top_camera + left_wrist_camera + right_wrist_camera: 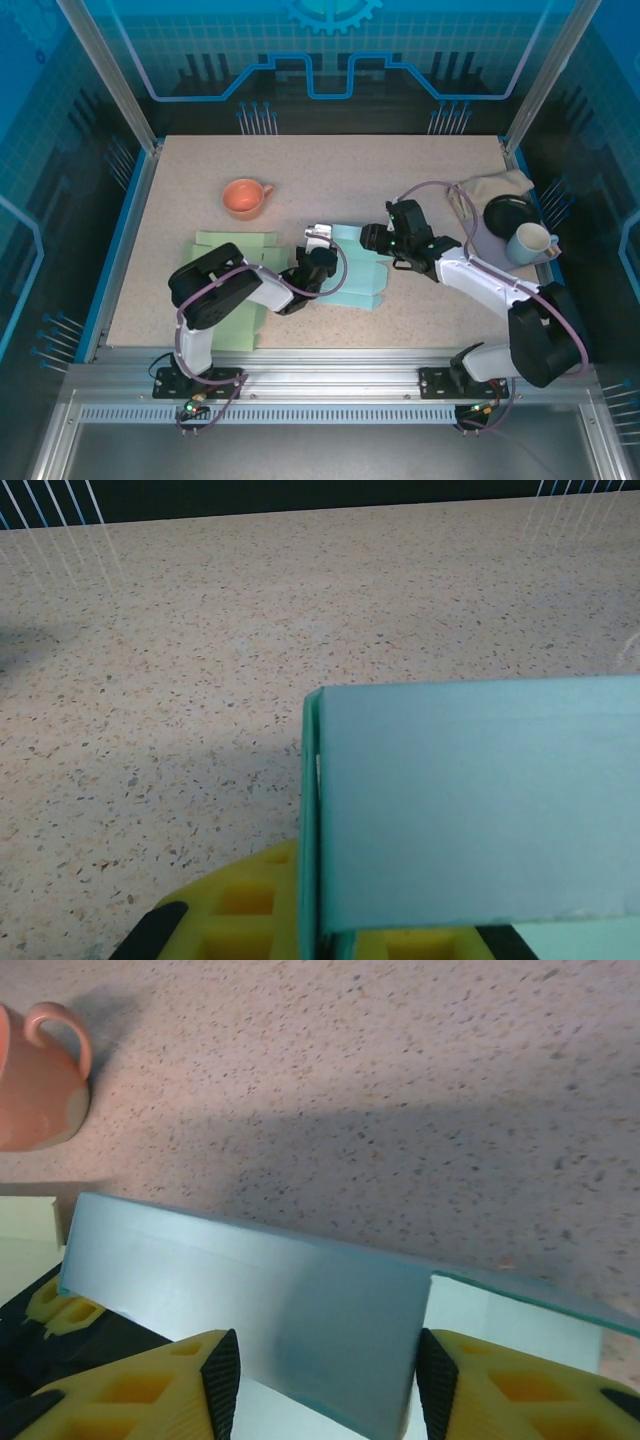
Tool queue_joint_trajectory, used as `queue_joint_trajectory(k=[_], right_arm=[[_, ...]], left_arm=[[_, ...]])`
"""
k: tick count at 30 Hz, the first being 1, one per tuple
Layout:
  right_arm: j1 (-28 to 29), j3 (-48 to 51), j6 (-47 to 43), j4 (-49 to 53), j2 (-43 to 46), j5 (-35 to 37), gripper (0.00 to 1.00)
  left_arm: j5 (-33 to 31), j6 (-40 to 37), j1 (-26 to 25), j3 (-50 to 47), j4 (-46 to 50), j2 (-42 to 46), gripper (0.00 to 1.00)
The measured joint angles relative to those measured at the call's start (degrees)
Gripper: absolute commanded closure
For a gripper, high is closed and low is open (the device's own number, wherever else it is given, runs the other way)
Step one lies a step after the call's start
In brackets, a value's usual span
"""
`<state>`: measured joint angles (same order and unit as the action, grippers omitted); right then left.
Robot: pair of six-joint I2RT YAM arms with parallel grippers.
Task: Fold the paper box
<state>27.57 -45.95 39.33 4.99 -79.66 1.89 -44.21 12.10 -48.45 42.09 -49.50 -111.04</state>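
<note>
The teal paper box lies partly folded at the table's middle. My left gripper is at its left end, shut on an upright wall. In the left wrist view that wall rises face-on from between my yellow fingers, and the left gripper pinches its bottom edge. My right gripper hovers at the box's far side. In the right wrist view the right gripper stands open, its black pads on either side of a raised teal panel.
An orange cup sits at the back left, also seen as the orange cup. Flat pale green sheets lie left of the box. At the right are a black plate, a pale mug and a beige cloth.
</note>
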Motion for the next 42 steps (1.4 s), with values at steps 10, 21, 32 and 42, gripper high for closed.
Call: queue_joint_trajectory(k=[10, 21, 32, 42], right_arm=[[-0.7, 3.3, 2.4, -4.9, 0.1, -3.8, 0.53], [0.8, 13.5, -1.7, -1.9, 12.9, 5.8, 0.54], [-2.6, 16.8, -5.2, -13.3, 4.1, 7.5, 0.49], [-6.7, 16.8, -6.0, -24.6, -5.6, 1.6, 0.47]], left_arm=[[-1.4, 0.3, -0.3, 0.9, 2.1, 0.0, 0.94], [-3.9, 2.9, -1.0, 2.7, 6.4, 0.0, 0.94], [-4.0, 4.5, -1.0, 3.6, 10.0, 0.8, 0.94], [-4.0, 4.5, -1.0, 3.8, 10.7, 0.9, 0.94]])
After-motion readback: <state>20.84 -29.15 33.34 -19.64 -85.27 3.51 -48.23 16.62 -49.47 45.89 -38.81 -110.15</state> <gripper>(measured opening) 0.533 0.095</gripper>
